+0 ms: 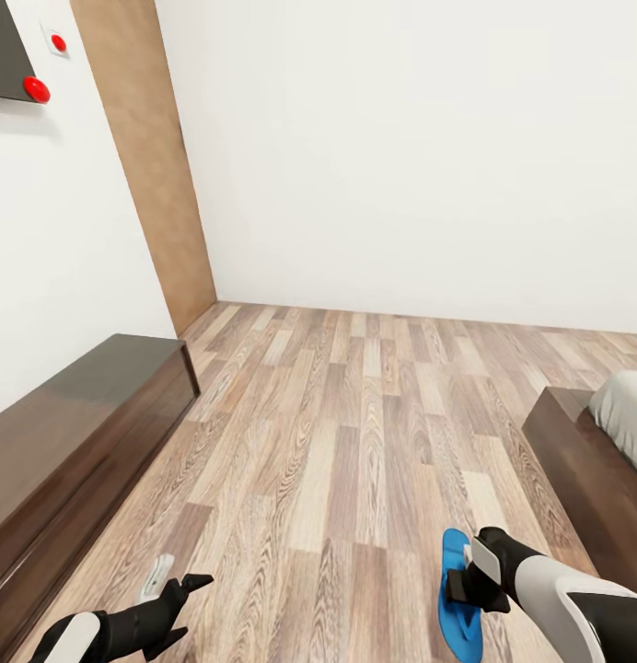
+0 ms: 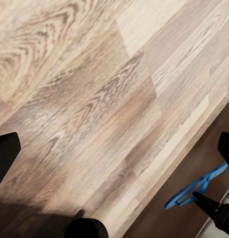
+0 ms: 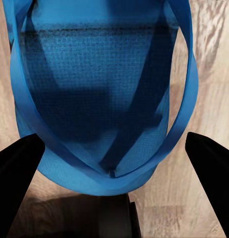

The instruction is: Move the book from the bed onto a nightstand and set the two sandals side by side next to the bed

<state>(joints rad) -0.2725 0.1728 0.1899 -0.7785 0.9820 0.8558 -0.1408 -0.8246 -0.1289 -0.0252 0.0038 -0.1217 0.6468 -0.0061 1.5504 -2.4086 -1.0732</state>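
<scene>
Starting at the far left of the head view, meets a dark wall panel (image 1: 5, 51) with a red round knob (image 1: 36, 89) at its lower corner and, just beside it, a small white plate (image 1: 57, 42) carrying a red dot. Carries no lettering clear enough to read. Moves on to a tall wooden strip (image 1: 148, 166) set into the white wall, and below it a long low dark cabinet (image 1: 79, 433) along the wall.

Finds the left pincer (image 1: 176, 585) low at the left over the wood-plank floor (image 1: 355, 442), spread wide and gripping nothing. Confirms that in the left wrist view, with one dark finger (image 2: 5, 153) at each edge and bare planks between. Adds from that same view a dark brown band (image 2: 193, 163) and a blue strap loop (image 2: 193, 191) with a dark pointed tip against it; cannot tell which sandal that is.

Reaches the right pincer (image 1: 468, 573) low at the right, poised over a blue sandal (image 1: 455, 617) near the bed (image 1: 585, 470). Shows more in the right wrist view: the sandal (image 3: 99, 89) top side to the lens with its thin straps, lying between the two fingers (image 3: 17, 173), parted wide to either side and not clamped. Cannot tell whether the sandal rests on the floor or hangs just above it.

Ends at the far right with the dark frame and a corner of grey mattress (image 1: 627, 414).
</scene>
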